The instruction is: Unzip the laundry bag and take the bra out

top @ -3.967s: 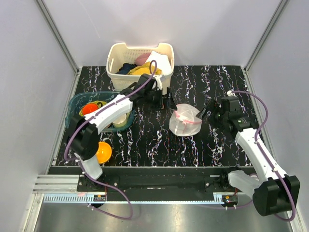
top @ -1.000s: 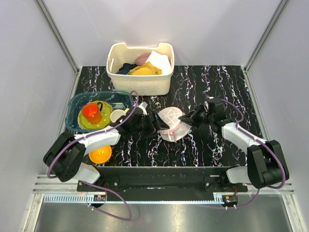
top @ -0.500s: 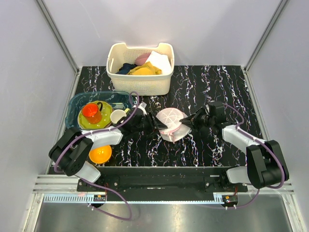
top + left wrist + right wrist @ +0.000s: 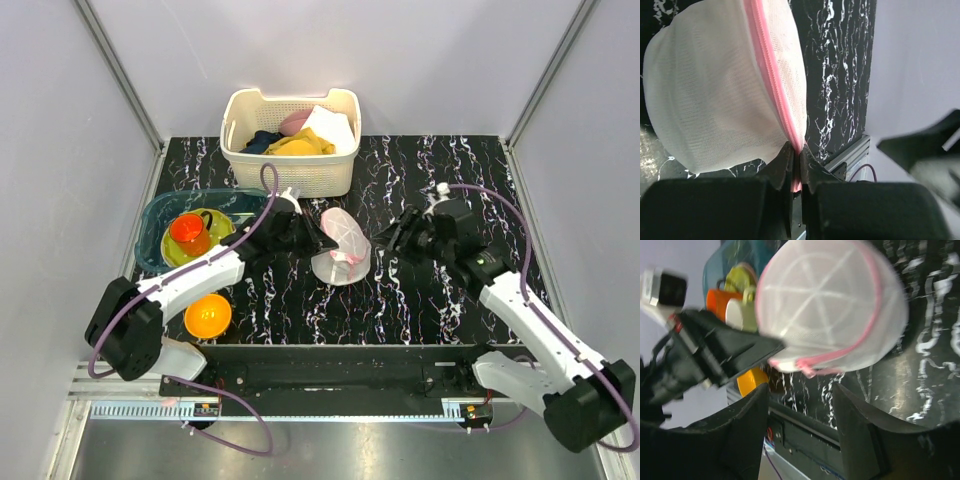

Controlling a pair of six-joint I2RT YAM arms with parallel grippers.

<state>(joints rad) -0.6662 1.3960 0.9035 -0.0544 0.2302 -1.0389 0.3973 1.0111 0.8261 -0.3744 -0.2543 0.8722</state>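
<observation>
Overhead, the laundry bag (image 4: 340, 250) sits near the middle of the black marbled bench (image 4: 420, 300), tipped up on its edge with the domed mesh facing the right arm. The left tool (image 4: 318, 238) meets the bag's upper left rim, while the right tool (image 4: 397, 238) hangs just to the bag's right, apart from it. A white slatted basket (image 4: 290, 150) of clothes stands at the far edge, a teal tub (image 4: 160, 215) with an orange cup (image 4: 187, 232) lies at the left, and an orange bowl (image 4: 208, 316) rests near the left arm's base

Next, the left wrist view shows that tool pressed together, pinching the pink zip rim (image 4: 772, 75) where it runs down off the white mesh

Lastly, the right wrist view shows its fingers (image 4: 855, 425) spread wide, nothing between them, with the bag's dome and pink rim beyond the tips
</observation>
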